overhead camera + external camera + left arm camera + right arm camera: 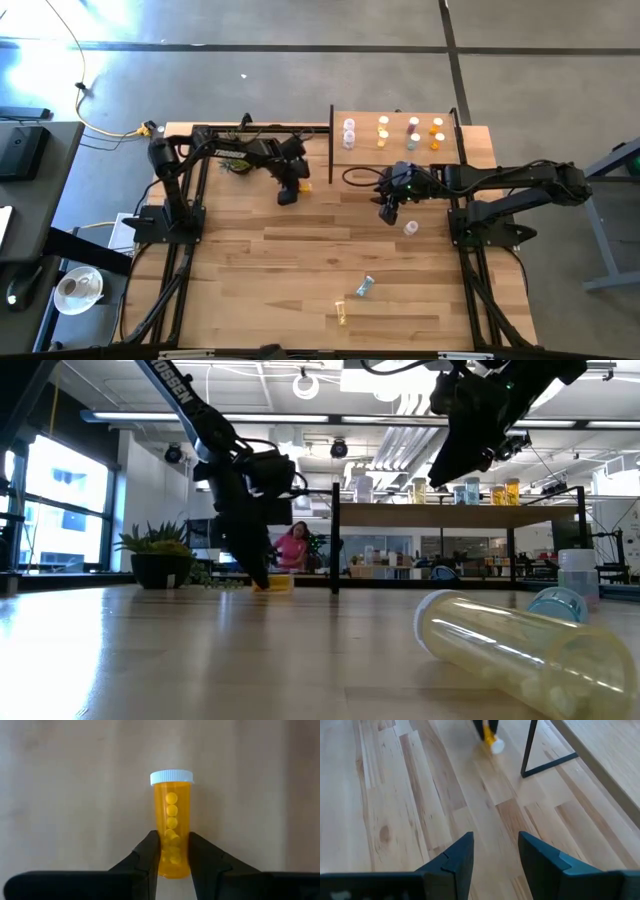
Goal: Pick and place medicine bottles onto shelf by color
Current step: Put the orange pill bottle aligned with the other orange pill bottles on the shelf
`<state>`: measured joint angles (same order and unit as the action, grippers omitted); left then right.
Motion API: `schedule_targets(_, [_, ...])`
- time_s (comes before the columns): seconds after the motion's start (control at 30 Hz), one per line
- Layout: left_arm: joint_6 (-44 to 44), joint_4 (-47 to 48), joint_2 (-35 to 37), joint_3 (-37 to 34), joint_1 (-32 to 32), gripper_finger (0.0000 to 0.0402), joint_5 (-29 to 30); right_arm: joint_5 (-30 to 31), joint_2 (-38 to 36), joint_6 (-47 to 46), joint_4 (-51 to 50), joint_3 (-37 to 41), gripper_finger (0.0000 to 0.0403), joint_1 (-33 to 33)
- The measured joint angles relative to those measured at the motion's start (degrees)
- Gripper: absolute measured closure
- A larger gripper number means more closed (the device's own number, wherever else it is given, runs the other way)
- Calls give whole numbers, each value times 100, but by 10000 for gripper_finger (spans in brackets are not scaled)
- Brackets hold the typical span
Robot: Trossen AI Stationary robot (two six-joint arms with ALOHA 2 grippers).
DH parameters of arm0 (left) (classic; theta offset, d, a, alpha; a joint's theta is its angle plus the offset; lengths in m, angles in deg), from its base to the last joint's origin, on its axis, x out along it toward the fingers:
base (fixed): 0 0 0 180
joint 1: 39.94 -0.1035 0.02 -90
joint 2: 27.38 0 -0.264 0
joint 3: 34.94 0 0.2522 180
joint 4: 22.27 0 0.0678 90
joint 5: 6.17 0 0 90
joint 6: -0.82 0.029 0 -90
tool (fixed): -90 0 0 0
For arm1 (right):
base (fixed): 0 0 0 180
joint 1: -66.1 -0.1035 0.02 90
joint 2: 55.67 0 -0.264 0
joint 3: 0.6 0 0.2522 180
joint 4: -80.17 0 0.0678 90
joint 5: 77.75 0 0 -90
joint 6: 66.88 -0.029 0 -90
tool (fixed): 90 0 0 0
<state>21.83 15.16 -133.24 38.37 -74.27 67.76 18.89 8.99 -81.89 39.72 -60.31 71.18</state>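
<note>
An orange-yellow medicine bottle point(172, 820) with a white cap is held just above the planked table just left of the shelf point(400, 168), and my left gripper point(290, 190) is shut on it. The shelf carries several bottles point(395, 133) along its far side. My right gripper point(388, 212) hangs above the table in front of the shelf, open, with nothing between its fingers point(495, 852). Three loose bottles lie on the table: a white one point(410, 228), a pale blue one point(365, 287) and a yellowish one point(342, 315). My left gripper pinches the bottle's body near its bottom end point(173, 859) between its two fingers, one on each side. The fingers point(149, 854) come steeply from above. The bottle is just off the table with its cap end point(171, 777) pointing away from the gripper.
A potted green plant point(235, 165) stands at the far left, behind my left arm. The shelf's black frame leg point(530, 750) stands just beside the held bottle. In the low view the yellowish bottle point(510, 650) and the blue one point(560, 603) lie close to the near edge.
</note>
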Motion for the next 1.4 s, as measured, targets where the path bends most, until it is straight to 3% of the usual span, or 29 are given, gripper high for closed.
schedule_targets(0.17, [14,-325,0,-2,331,324,-531,-195,0,-159,164,-2,256,0])
schedule_targets(0.3, [-10,-844,0,-2,682,324,-584,-295,0,-299,169,-2,256,0])
schedule_targets(0.77, [-1052,-4483,0,1,1472,323,-549,-407,-178,-153,432,-117,256,34])
schedule_targets(0.93, [-1136,-5140,0,3,1559,323,-501,-405,-418,-17,346,-540,256,70])
schedule_targets(1.23, [-1335,-6327,0,3,1825,323,719,-402,-515,765,396,-1178,256,39])
schedule_targets(1.4, [-1242,-6759,0,3,1958,323,1697,-256,-511,945,394,-1433,253,41])
